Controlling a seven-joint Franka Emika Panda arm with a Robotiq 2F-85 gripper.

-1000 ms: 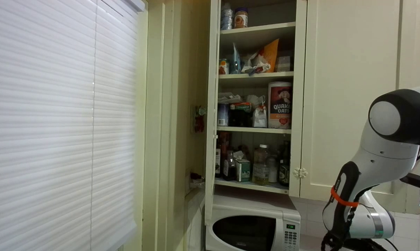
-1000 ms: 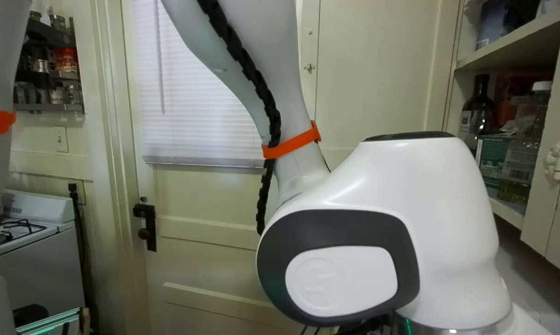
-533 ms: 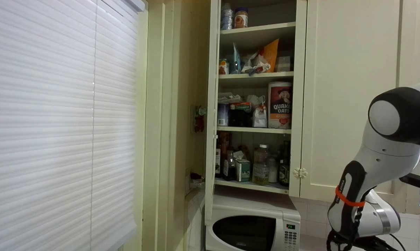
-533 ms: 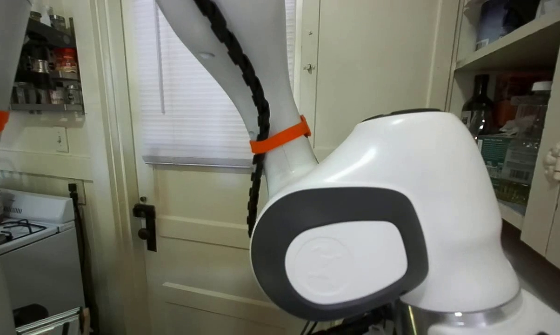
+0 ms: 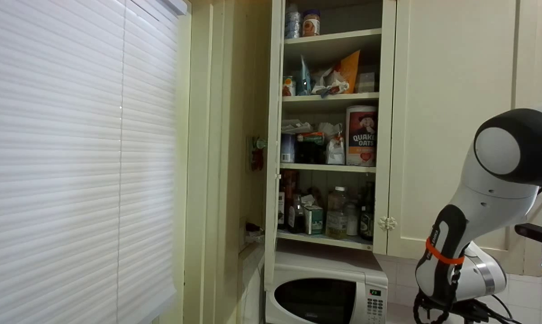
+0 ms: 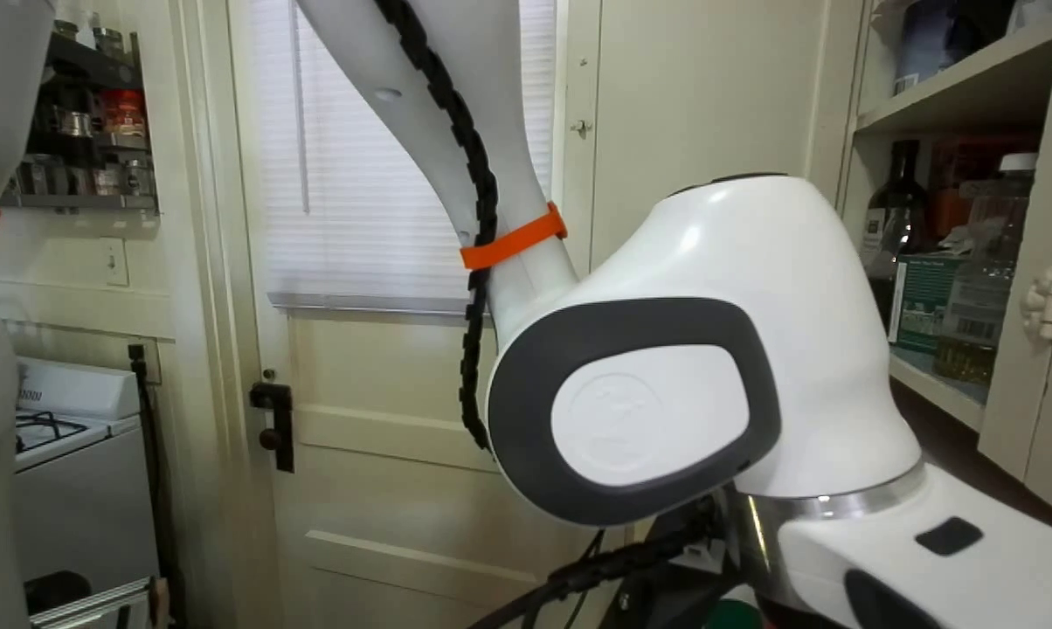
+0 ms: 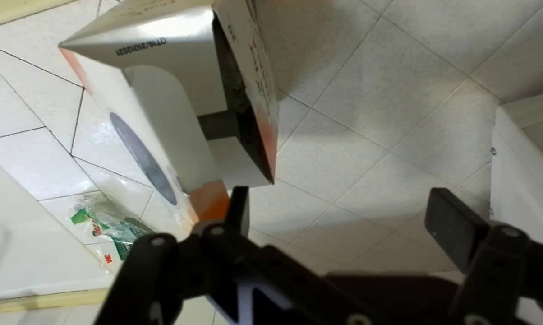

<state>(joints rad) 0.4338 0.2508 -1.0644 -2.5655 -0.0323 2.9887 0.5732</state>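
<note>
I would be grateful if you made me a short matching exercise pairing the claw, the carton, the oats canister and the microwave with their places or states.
Things
1. claw
2. carton
3. oats canister
4. microwave

Places or states
A. end partly open, a dark gap showing
B. beneath the open cupboard, its display lit
C. jaws standing wide apart
D. upright inside the cupboard

Pairs: 1-C, 2-A, 3-D, 4-B
</note>
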